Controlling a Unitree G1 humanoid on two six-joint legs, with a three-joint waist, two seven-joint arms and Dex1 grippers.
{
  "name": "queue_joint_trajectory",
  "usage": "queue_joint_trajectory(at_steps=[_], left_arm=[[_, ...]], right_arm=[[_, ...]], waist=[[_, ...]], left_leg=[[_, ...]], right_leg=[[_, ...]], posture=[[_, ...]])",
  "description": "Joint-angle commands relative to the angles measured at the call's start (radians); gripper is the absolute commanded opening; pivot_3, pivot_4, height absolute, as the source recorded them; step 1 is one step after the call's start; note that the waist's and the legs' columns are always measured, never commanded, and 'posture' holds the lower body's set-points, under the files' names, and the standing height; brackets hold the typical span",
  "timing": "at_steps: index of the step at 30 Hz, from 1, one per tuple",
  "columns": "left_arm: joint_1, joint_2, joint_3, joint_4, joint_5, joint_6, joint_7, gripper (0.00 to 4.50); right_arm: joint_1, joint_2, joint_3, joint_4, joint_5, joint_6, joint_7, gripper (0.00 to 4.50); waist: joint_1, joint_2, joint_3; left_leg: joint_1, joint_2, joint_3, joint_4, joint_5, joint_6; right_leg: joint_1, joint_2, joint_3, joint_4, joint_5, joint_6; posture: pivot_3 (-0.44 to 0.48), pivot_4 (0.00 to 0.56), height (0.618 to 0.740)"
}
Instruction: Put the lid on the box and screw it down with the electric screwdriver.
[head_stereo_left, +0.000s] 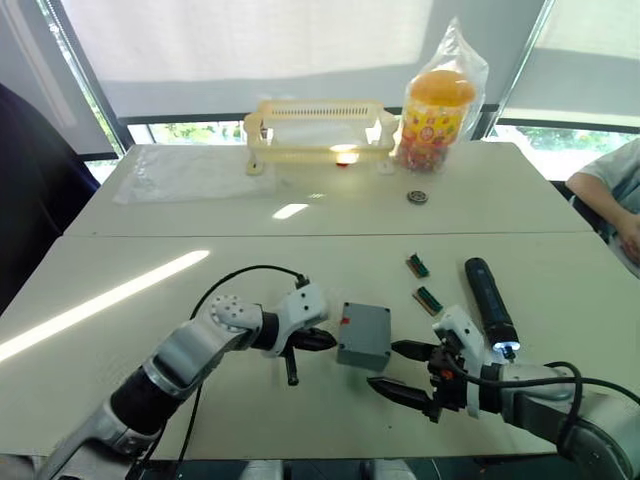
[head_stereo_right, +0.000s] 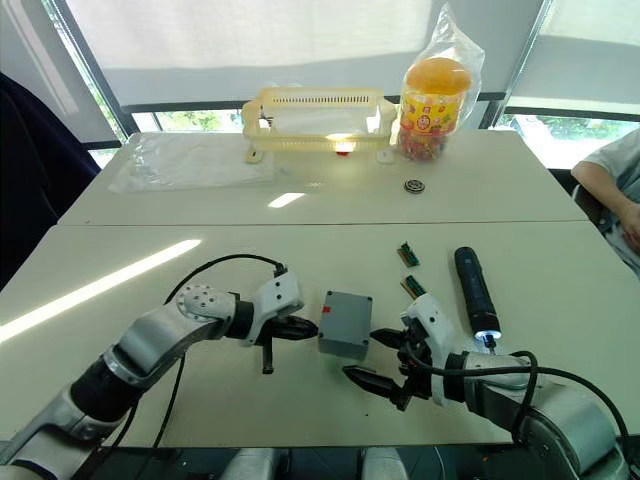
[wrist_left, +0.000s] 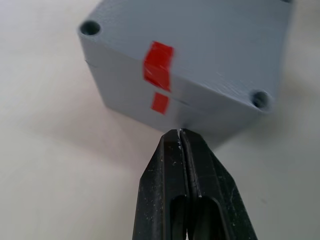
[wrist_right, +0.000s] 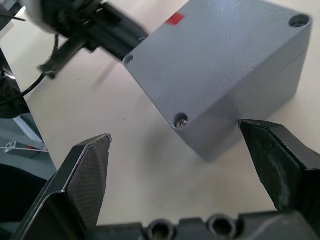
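Observation:
The grey box (head_stereo_left: 362, 342) sits at the table's near middle with the flat lid (head_stereo_left: 366, 320) resting on top; a seam and two lined-up red marks show on its left side (wrist_left: 125, 100). The lid's top (wrist_left: 210, 45) has screw holes at its corners. My left gripper (head_stereo_left: 325, 340) is shut, its tips against the box's left side below the red marks. Just off the box's near right corner, my right gripper (head_stereo_left: 388, 366) stands open and holds nothing. The black electric screwdriver (head_stereo_left: 490, 302) lies on the table to the right of the box, bit end towards me.
Two small green connector pieces (head_stereo_left: 418, 265) (head_stereo_left: 429, 299) lie between box and screwdriver. At the back stand a cream basket (head_stereo_left: 320, 125), a bagged orange jar (head_stereo_left: 437, 105), a small round part (head_stereo_left: 417, 197) and a plastic sheet (head_stereo_left: 190, 170). A person's arm (head_stereo_left: 615, 195) is at the right edge.

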Motion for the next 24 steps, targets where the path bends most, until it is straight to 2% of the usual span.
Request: queue_joint_trajectory(at_steps=[1,8,11,14,17,20,24], left_arm=[[-0.045,-0.055,-0.014,0.075,0.057,-0.088,0.012,0.00],[-0.123,-0.202,-0.011,0.295,0.165,-0.223,0.077,0.00],[-0.128,-0.212,0.004,0.321,0.193,-0.244,0.080,0.00],[-0.102,-0.109,0.047,0.282,0.221,-0.246,0.052,0.00],[-0.071,-0.014,0.085,0.206,0.204,-0.223,0.006,0.00],[-0.025,0.075,0.119,0.098,0.161,-0.182,-0.065,0.00],[0.054,0.151,0.136,-0.075,0.073,-0.105,-0.164,0.00]], right_arm=[[-0.028,0.009,0.044,-0.035,0.018,0.009,0.008,4.46],[-0.067,0.042,0.130,-0.034,-0.010,0.026,-0.027,4.46],[-0.053,0.025,0.107,-0.049,-0.021,0.023,-0.044,4.46],[-0.018,-0.027,-0.024,-0.083,0.014,0.046,-0.047,4.46],[-0.004,-0.066,-0.094,-0.097,0.042,0.062,-0.039,4.46],[-0.013,-0.090,-0.103,-0.083,0.031,0.055,-0.028,4.46],[-0.050,-0.104,-0.048,-0.031,-0.027,0.012,-0.003,4.46]], waist=[[-0.001,0.000,0.000],[0.004,0.000,0.000],[0.004,0.000,0.000],[0.000,0.000,0.000],[-0.014,0.000,0.000],[-0.018,0.000,0.000],[-0.017,0.000,0.000]], left_leg=[[0.000,0.000,0.000,0.000,0.000,0.000],[0.000,0.000,-0.001,0.001,0.000,0.000],[0.000,0.000,-0.001,0.001,0.000,0.000],[0.000,0.000,-0.001,0.000,0.000,0.000],[0.000,0.000,-0.001,-0.001,0.000,0.000],[0.000,0.000,-0.002,-0.001,0.000,0.000],[0.000,0.000,-0.001,0.000,0.000,0.001]], right_leg=[[0.000,0.000,0.000,0.000,0.000,0.000],[0.000,0.000,0.000,0.000,0.002,0.003],[0.000,0.000,0.000,0.000,0.002,0.003],[0.000,0.000,0.000,0.000,0.002,0.004],[-0.001,0.000,0.000,0.001,0.002,0.004],[-0.001,0.000,-0.001,0.002,0.002,0.004],[0.000,-0.001,-0.001,0.001,0.001,0.003]], posture=[[0.000,0.150,0.740],[0.000,0.150,0.740],[0.000,0.150,0.740],[0.000,0.150,0.740],[0.000,0.150,0.740],[0.000,0.150,0.740],[0.000,0.150,0.740]])
